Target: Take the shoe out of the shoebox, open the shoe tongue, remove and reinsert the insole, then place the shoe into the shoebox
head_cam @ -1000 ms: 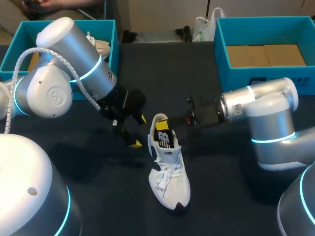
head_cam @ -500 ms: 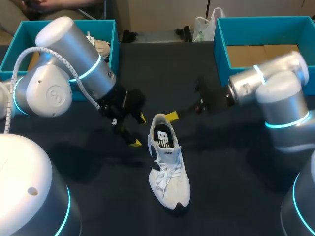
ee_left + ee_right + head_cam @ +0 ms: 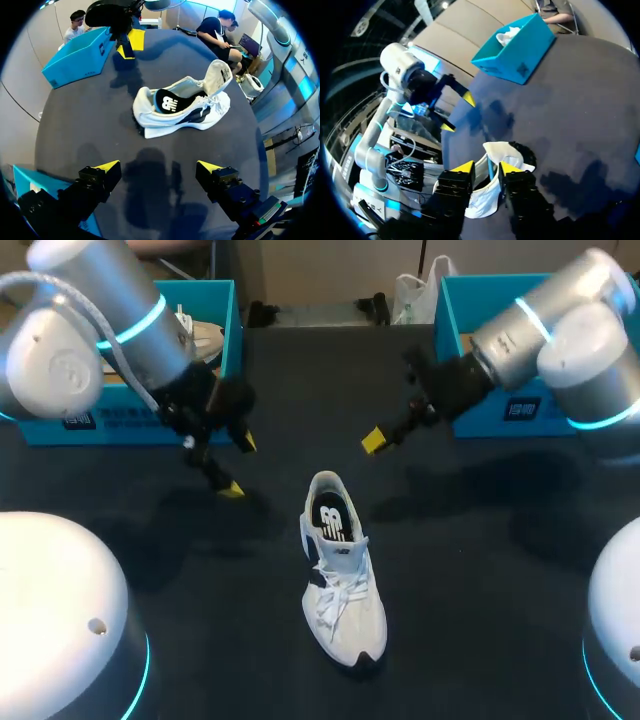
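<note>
A white sneaker (image 3: 342, 585) lies on the dark table with its toe toward the near edge. Its black insole (image 3: 331, 519) shows inside. In the left wrist view the shoe (image 3: 180, 106) lies ahead of my left gripper (image 3: 159, 167), tongue (image 3: 220, 75) standing up. That gripper (image 3: 236, 466) hangs open and empty to the shoe's left. My right gripper (image 3: 374, 440) hovers behind and right of the heel, holding nothing. Its fingers (image 3: 486, 167) stand a little apart, and the shoe (image 3: 502, 152) shows on the table beyond them.
A blue shoebox (image 3: 226, 324) at the back left holds another white shoe (image 3: 205, 336). A second blue box (image 3: 447, 340) with a cardboard floor stands at the back right, behind the right arm. Bare dark tabletop (image 3: 470, 570) lies around the sneaker.
The right gripper came out of the shoe's heel opening, rose and drew back to the right, its fingers narrowing. The left gripper pulled away to the left. The shoe stayed put.
</note>
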You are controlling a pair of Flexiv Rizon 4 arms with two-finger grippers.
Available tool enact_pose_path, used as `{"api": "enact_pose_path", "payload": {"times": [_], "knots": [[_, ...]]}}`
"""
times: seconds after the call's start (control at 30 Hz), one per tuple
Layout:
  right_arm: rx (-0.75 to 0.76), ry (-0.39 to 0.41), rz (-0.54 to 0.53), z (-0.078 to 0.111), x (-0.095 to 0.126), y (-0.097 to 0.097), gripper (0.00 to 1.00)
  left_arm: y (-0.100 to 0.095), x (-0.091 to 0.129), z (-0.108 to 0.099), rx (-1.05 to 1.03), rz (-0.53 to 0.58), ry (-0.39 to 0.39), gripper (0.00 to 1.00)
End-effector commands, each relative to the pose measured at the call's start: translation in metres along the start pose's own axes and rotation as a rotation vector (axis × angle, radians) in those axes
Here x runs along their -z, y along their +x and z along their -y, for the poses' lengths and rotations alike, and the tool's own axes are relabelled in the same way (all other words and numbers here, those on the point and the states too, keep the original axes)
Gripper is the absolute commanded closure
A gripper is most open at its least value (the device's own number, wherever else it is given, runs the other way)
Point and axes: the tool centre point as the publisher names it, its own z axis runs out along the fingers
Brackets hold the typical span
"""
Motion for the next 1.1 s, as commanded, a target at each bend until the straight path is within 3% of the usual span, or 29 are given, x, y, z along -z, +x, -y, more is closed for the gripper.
{"api": "enact_pose_path", "payload": {"times": [0.03,0.37,0.5,0.97,1.1], "knots": [[-0.049,0.178,0.136,-0.007,0.004,0.011,1.0,-0.006,0.038,-0.015,0.013,0.003,0.002,0.0],[-0.123,0.127,0.378,-0.009,-0.008,0.04,1.0,-0.043,0.103,-0.054,0.016,0.023,-0.023,0.0],[-0.14,0.05,0.474,-0.005,-0.01,0.058,1.0,-0.043,0.103,-0.054,0.016,0.023,-0.023,0.0],[-0.14,0.05,0.474,-0.005,-0.01,0.058,1.0,-0.043,0.103,-0.054,0.016,0.023,-0.023,0.0],[-0.157,0.004,0.527,-0.012,-0.029,0.067,1.0,-0.05,0.126,-0.075,-0.112,-0.001,-0.081,0.0]]}}
